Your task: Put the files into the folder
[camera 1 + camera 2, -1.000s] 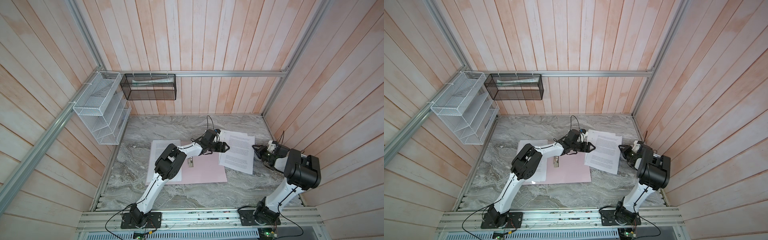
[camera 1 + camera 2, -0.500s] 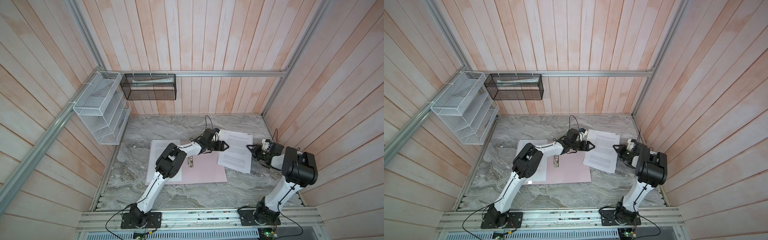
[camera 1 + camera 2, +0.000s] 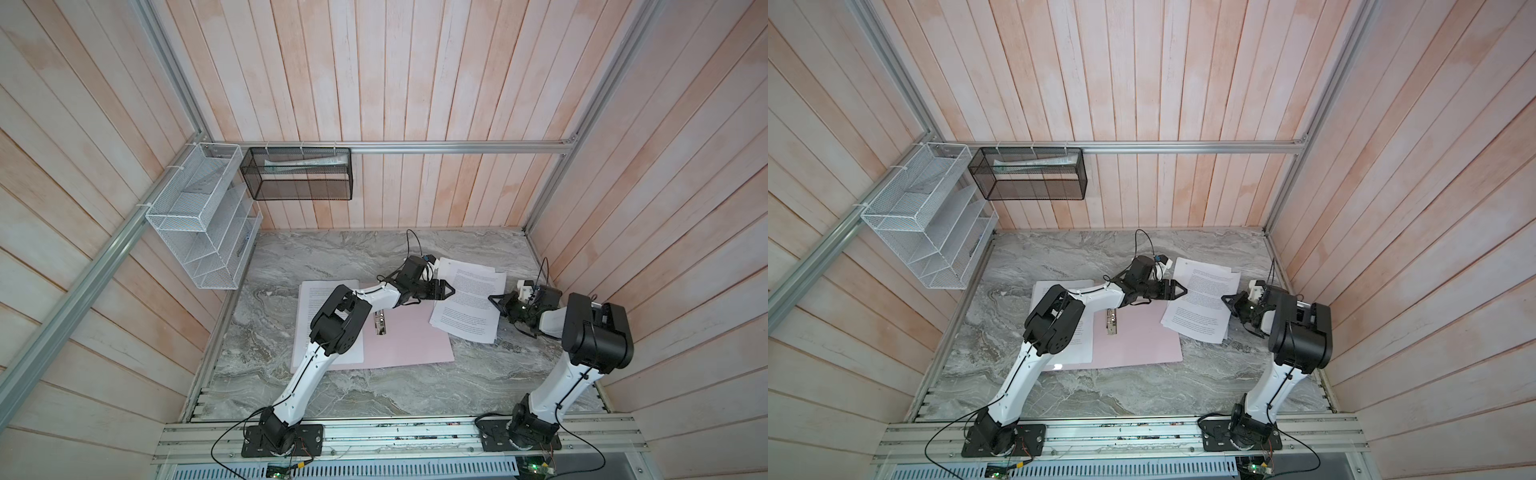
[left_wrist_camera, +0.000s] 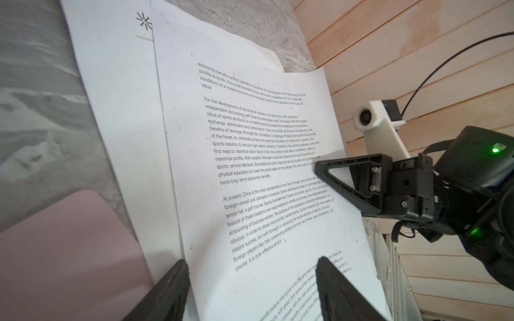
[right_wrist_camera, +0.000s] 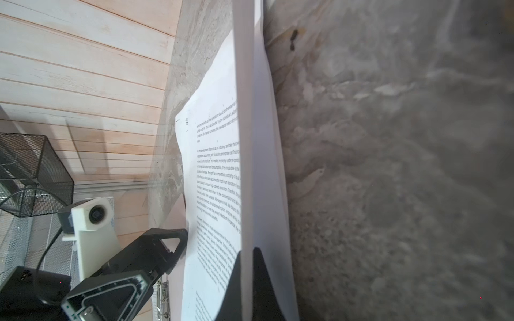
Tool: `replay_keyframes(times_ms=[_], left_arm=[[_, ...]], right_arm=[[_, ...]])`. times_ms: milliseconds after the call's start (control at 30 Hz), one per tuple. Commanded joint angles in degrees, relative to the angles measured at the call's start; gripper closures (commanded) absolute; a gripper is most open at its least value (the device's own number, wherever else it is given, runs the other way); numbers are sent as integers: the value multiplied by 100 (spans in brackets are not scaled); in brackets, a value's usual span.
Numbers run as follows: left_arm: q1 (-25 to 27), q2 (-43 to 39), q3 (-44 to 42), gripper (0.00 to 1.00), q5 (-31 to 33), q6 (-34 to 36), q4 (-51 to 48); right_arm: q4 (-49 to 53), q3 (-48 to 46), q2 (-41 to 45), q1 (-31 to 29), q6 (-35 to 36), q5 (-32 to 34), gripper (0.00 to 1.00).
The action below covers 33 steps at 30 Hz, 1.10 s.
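The right end effector is clamped on one edge of the files, thin white sheets of black print that bow upward there. The left end effector holds its black triangular fingers apart, straddling the opposite edge. The files lie on the grey marbled surface, just beside the flat, pale pink folder, which lies open. The right wrist view shows the pinch edge-on. Both top views show the folder's silver metal clip, which the left wrist view does not.
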State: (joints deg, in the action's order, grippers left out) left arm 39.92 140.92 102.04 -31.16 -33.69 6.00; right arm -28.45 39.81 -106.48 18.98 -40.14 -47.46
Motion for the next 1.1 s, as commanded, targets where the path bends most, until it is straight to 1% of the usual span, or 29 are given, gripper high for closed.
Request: replay_keyframes(times_ms=[0,100,167,300,367,500,600,700,800,933,1067], left_arm=[[-166,-214,-156,25,83,9,-236],[-228,-420,-116,25,101,85,-383],[-237,-594,-132,25,127,132,-450],[-275,-1002,-147,25,111,196,-567],[-292,-1256,-228,23,52,201,-574],[-320,-1953,-552,18,54,233,-612],[-399,-2791,-1278,14,170,191,-502],[-518,-3871,-2401,13,428,31,-227],[-672,-4874,-3435,13,714,-98,-166],[-855,-6191,-4463,12,1176,-41,-582],[-1062,-7152,-5068,12,1425,-32,-1095]], right_arm=[[161,74,309,-48,-177,-162,100],[94,43,508,-63,-375,-376,100],[-194,-40,660,-71,-596,-625,100],[-1002,-238,936,-136,-1389,-1132,100],[-1335,-280,1089,-246,-1716,-1306,100],[-1430,-129,1426,-690,-2048,-1537,100],[-1500,-38,1762,-1172,-2228,-1480,100],[-1297,143,2006,-1704,-2243,-1314,100],[-1143,336,2088,-2262,-2217,-1185,100],[-1628,378,1963,-2838,-2674,-1096,100],[-2406,331,1757,-3142,-3306,-1081,100]])
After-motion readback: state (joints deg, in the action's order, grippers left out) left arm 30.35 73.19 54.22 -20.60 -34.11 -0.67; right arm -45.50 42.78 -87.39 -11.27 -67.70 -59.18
